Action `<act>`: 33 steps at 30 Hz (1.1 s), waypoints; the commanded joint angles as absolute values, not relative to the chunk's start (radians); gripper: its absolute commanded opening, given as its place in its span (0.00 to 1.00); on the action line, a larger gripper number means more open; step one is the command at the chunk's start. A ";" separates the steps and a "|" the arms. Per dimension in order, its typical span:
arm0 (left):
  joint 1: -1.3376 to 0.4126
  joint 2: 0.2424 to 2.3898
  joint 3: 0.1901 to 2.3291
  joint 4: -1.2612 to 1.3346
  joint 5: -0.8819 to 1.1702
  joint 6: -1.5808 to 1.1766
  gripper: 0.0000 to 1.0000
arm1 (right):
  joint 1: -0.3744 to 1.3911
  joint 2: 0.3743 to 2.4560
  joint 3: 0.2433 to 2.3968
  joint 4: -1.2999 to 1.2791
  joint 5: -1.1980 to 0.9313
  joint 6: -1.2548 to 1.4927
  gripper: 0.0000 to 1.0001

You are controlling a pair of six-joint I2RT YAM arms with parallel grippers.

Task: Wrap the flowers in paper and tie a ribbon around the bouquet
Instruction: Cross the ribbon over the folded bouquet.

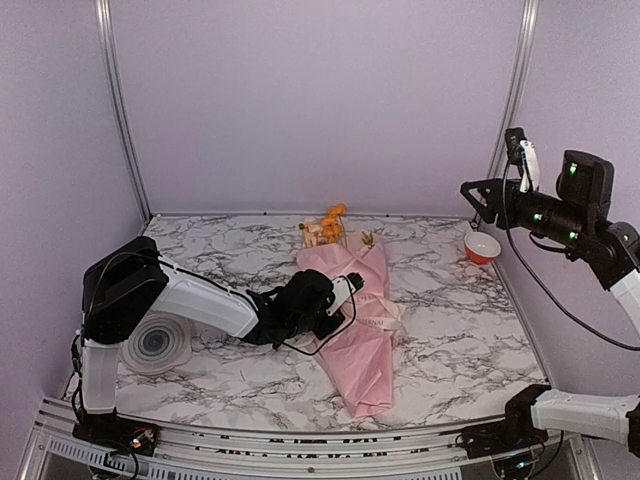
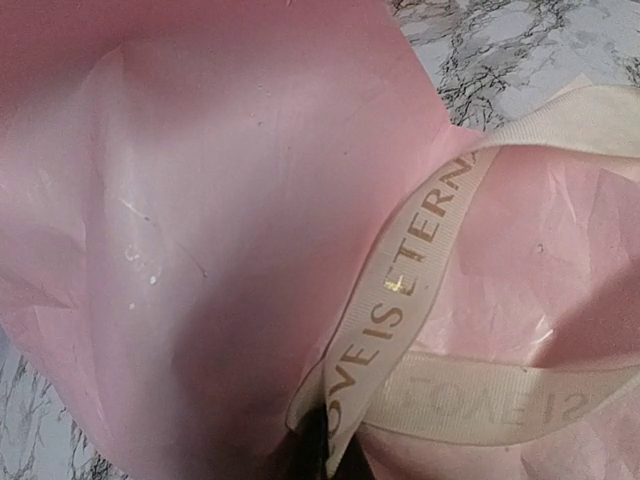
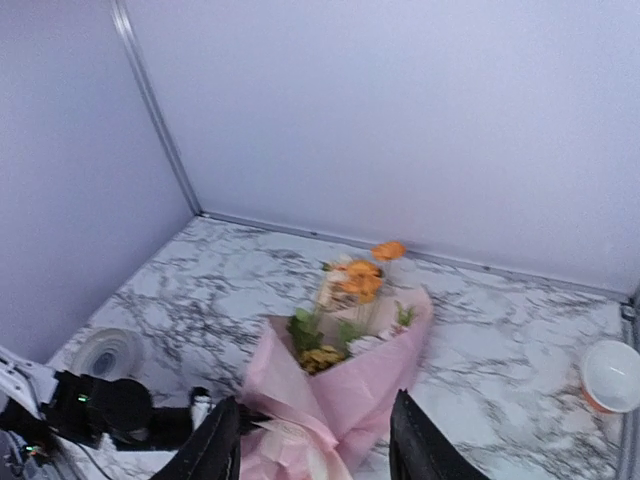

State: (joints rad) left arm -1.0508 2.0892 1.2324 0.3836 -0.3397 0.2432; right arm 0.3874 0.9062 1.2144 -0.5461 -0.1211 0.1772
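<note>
Cream-white ribbon (image 2: 400, 290) is what the left hand (image 1: 345, 292) is clamped on. In the left wrist view the band runs down into the dark fingertips at the bottom edge, folded into a loop whose two strands meet there. One strand carries gold lettering that reads "LOVE IS ETERNAL", and the other shows the same letters mirrored through the weave. The loop lies against the pink paper (image 2: 200, 200), which is crinkled and fills most of that view.

From above, the left hand sits at the left flank of the bouquet (image 1: 365, 320), about halfway along it. The bouquet is a pink cone lying on the marble tabletop (image 1: 450, 320) near the middle, with its narrow end toward the arms' bases. The flowers (image 1: 328, 225) are orange and pale blossoms with some green, and they spill out of the wide end close to the back wall.

The right hand (image 3: 312, 400) hangs high at the right side, well apart from the bouquet. Its fingers are spread and nothing is between them.

A red-and-white bowl (image 1: 482, 247) stands at the right rear of the tabletop. A grey ringed disc (image 1: 157, 342) lies at the left, beside the left arm.
</note>
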 commanded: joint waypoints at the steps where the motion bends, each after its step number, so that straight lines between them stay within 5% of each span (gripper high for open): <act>1: -1.041 2.126 1.241 0.368 -0.331 0.252 0.00 | 0.414 0.991 1.111 -0.293 -0.684 0.187 0.44; 6: -1.040 2.122 1.240 0.368 -0.326 0.250 0.00 | 0.617 1.147 1.088 -0.189 -0.704 0.180 0.35; 19: -1.027 2.123 1.235 0.375 -0.302 0.238 0.00 | 0.475 1.384 0.891 -0.052 -0.734 0.271 0.19; 33: -1.025 2.115 1.223 0.399 -0.311 0.249 0.00 | 0.475 1.718 1.035 -0.007 -0.693 0.227 0.16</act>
